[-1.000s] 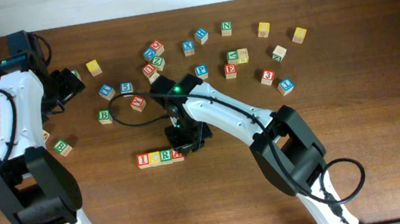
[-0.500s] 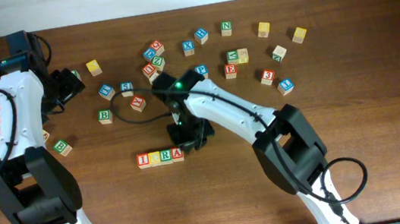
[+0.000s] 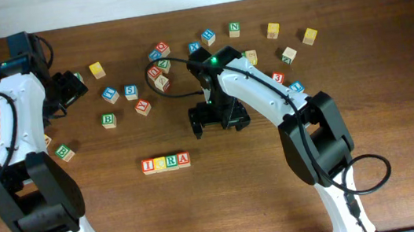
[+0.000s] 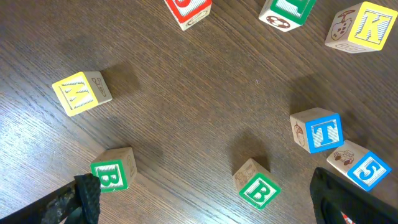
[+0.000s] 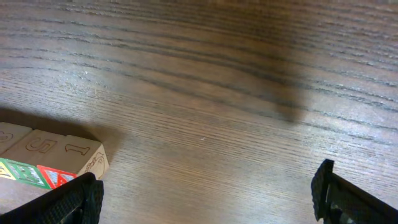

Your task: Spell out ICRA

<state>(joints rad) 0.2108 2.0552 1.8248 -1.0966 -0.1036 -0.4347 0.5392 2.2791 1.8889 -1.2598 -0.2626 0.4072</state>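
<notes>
Cubes (image 3: 165,163), wooden, abutting in straight row on dark woodgrain table (image 3: 226,209).

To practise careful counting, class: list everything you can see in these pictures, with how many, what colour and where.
row of cubes: four, red I, yellow, green R, red A, touching side by side, table centre.
green B cubes: two, left side.
blue cubes: at least six, T and 5 left of centre, others farther right.
loose cubes: over a dozen, mixed colours, far side.
table: one, dark brown wood.
left gripper: one, black, open, above the B cubes.
right gripper: one, black, open, empty, near the row.
</notes>
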